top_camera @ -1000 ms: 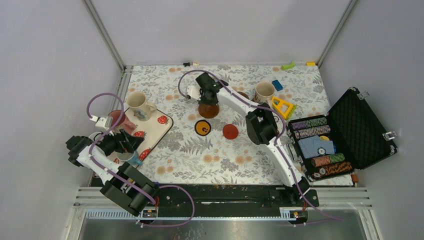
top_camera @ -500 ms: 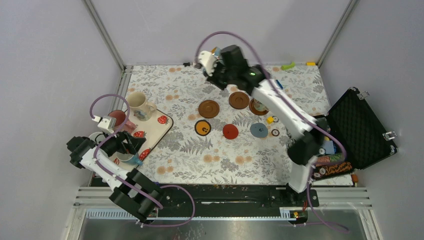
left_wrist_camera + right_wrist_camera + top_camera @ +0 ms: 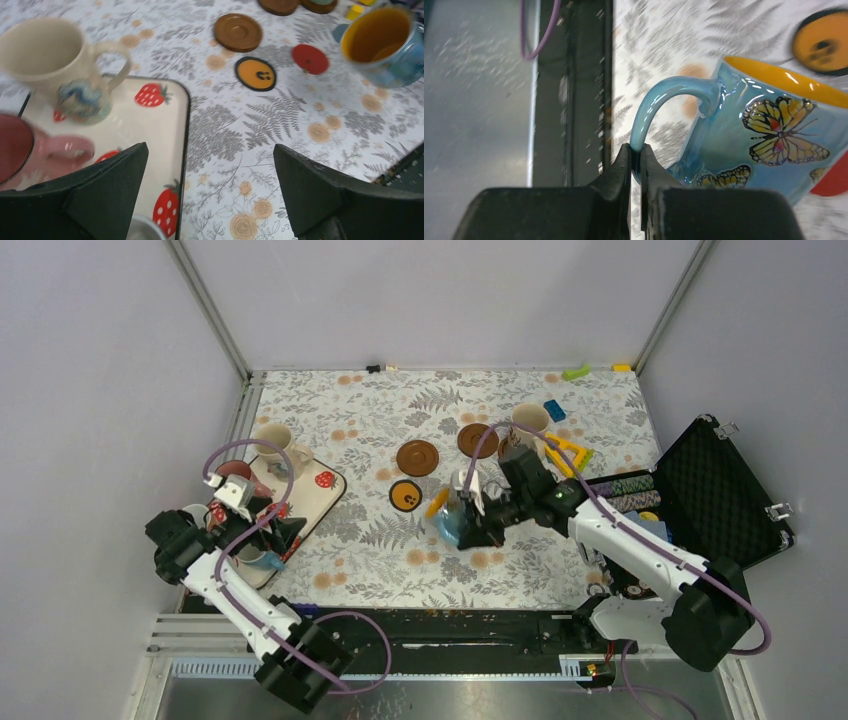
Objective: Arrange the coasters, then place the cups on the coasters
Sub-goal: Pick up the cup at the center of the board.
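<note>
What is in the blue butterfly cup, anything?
Empty: the left wrist view looks into the blue cup and shows only its bare yellow inside.

The left arm [image 3: 215, 580] and the right arm [image 3: 640, 548] were each built of white links between chunky black joints, with a thin purple cable [image 3: 243, 443] looping off it and matte black, wedge-shaped fingers [image 3: 102, 192] at the tip.

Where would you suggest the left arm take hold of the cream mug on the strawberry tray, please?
Probably by its handle: the cream mug stands upright on the tray, and the loop juts sideways toward the open table. The pink mug crowds the opposite side, so the open left gripper should come from the handle side.
</note>
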Tool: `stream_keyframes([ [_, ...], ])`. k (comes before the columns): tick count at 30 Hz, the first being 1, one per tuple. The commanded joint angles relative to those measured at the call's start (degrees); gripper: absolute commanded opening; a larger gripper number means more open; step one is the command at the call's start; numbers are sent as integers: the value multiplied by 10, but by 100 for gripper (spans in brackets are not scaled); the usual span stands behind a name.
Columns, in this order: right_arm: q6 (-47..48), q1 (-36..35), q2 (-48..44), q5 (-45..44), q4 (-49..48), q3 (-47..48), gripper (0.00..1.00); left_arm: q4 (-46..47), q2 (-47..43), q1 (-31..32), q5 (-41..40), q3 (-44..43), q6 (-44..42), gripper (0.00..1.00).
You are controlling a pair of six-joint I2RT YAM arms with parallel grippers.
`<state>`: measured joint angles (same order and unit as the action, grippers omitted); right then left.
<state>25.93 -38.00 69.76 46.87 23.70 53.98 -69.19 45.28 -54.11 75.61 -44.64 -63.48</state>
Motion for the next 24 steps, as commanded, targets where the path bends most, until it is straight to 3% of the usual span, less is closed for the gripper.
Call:
stream_keyframes([
  [1,139,-22,-67,109,-51,-39,0,-2,-10,84,27,-67,1,99],
  [4,208,-35,-77,105,-55,-83,0,22,-6,198,2,-111,65,99],
  [7,274,-53,-93,100,-50,-111,0,187,-1,339,-89,-115,282,99],
  [9,285,-58,-106,94,-57,-116,0,274,10,442,-175,-108,371,99],
  [13,294,-58,-124,93,-52,-104,0,292,88,618,-282,-147,402,99],
  [19,319,-59,-135,113,-20,-96,0,199,279,719,-302,-283,379,99],
  [24,301,-59,-127,102,-48,-103,0,183,332,810,-333,-320,369,99],
])
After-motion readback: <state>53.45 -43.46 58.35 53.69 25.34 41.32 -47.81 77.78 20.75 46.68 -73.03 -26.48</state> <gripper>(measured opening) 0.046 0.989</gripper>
